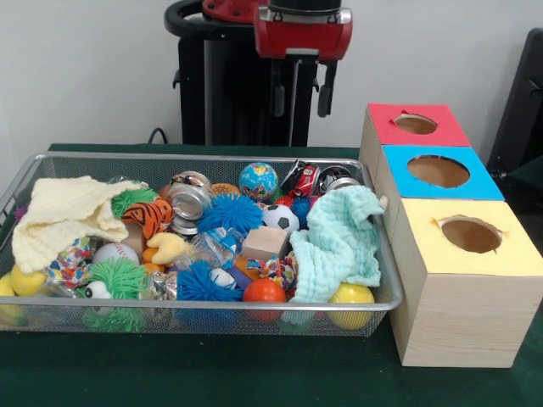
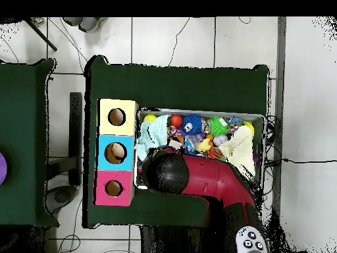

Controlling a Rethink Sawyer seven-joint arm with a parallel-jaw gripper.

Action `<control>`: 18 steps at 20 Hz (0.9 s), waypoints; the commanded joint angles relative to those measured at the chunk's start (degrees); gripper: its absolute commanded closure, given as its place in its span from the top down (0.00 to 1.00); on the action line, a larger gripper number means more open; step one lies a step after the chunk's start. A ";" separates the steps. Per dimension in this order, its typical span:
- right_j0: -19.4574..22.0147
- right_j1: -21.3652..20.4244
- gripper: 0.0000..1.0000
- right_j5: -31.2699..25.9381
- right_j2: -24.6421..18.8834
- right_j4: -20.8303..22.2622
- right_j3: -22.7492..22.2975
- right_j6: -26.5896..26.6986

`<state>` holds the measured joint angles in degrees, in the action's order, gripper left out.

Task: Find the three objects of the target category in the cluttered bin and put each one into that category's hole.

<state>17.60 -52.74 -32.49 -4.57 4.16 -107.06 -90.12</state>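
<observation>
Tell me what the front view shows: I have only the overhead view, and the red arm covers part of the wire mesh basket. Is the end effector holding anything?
Observer: No. The end effector hangs open and empty, well above the far side of the silver wire mesh basket.
Operator: Any rope balls showing?
Observer: One multicoloured knotted rope ball peeks out below the cream knitted cloth.
Operator: Another?
Observer: A second knotted rope ball seems to lie just behind the smooth orange ball, near the front rim.
</observation>
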 commanded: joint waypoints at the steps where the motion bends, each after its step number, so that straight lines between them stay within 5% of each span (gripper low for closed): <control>1: 5.08 3.39 1.00 -1.55 -6.76 4.30 3.08 6.72; 18: 12.95 7.07 1.00 -1.14 -12.66 10.71 6.28 7.67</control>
<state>28.63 -48.20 -32.49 -10.82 10.80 -104.02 -90.12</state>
